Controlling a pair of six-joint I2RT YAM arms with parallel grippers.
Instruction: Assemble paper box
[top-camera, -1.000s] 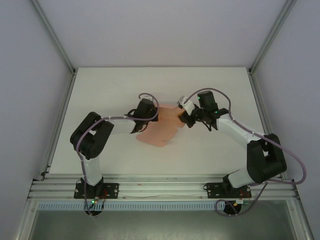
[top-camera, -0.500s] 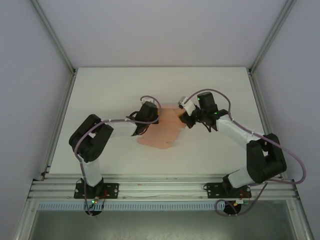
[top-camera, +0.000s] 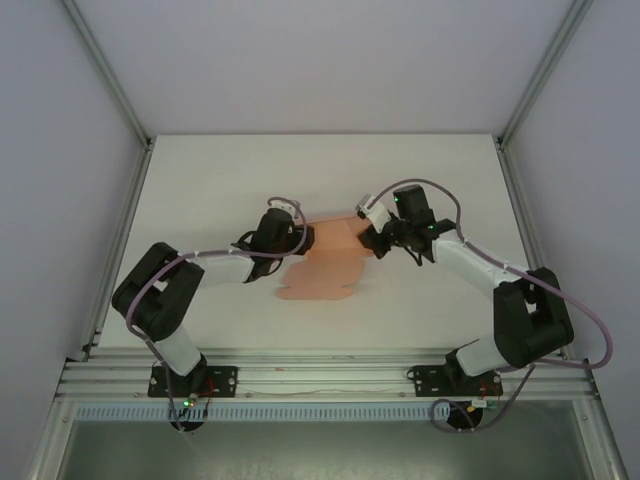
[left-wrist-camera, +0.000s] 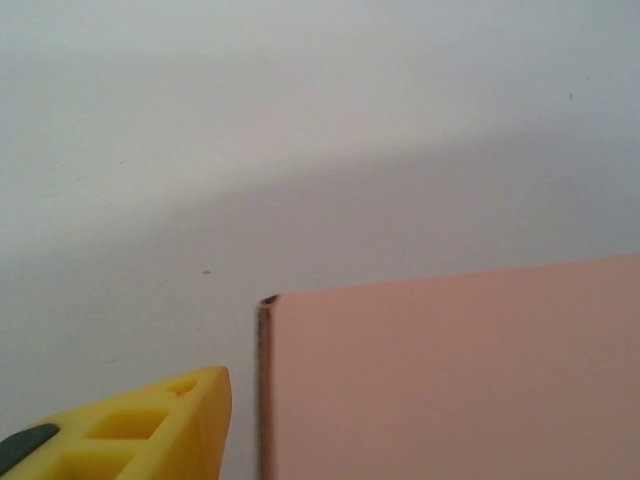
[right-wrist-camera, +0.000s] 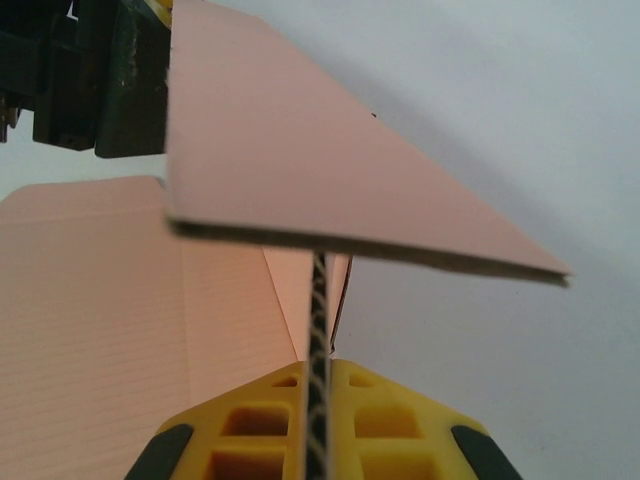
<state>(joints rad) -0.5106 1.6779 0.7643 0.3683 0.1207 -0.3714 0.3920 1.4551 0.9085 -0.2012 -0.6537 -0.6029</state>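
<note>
The paper box (top-camera: 325, 268) is a salmon-pink sheet, already partly folded into shape. It lies on the white table (top-camera: 220, 180), spread out in the space between the two grippers. Most of it rests flat, reaching from the grippers back toward the arm bases.

The right gripper (top-camera: 372, 236) has hold of the sheet at the corner nearest to it. Seen from its own wrist, the right gripper (right-wrist-camera: 318, 375) is pinched tight. Its yellow fingers (right-wrist-camera: 400, 425) are pressed together, with a thin edge of card showing between them as a dark striped line. Just beyond the fingertips a raised panel (right-wrist-camera: 300, 150) of the paper box juts out over them. It is tilted, and its cut edge faces the camera. To the left of the fingers the rest of the paper box (right-wrist-camera: 90, 320) lies flat, faintly ribbed. Past the panel, the dark body of the left arm (right-wrist-camera: 90, 80) looms close.

The left gripper (top-camera: 296, 240) sits at the opposite edge of the sheet, facing the right one across it. From its wrist, one yellow finger (left-wrist-camera: 160, 425) shows low and well off to the left, so the jaws stand apart. The straight edge of the paper box (left-wrist-camera: 450, 380) runs just to the right of that finger. A thin strip of bare table separates them, so that finger is not touching the card. The card reaches from that edge out past the right of the wrist view.

Lilac cables (top-camera: 400, 188) loop over both wrists.
</note>
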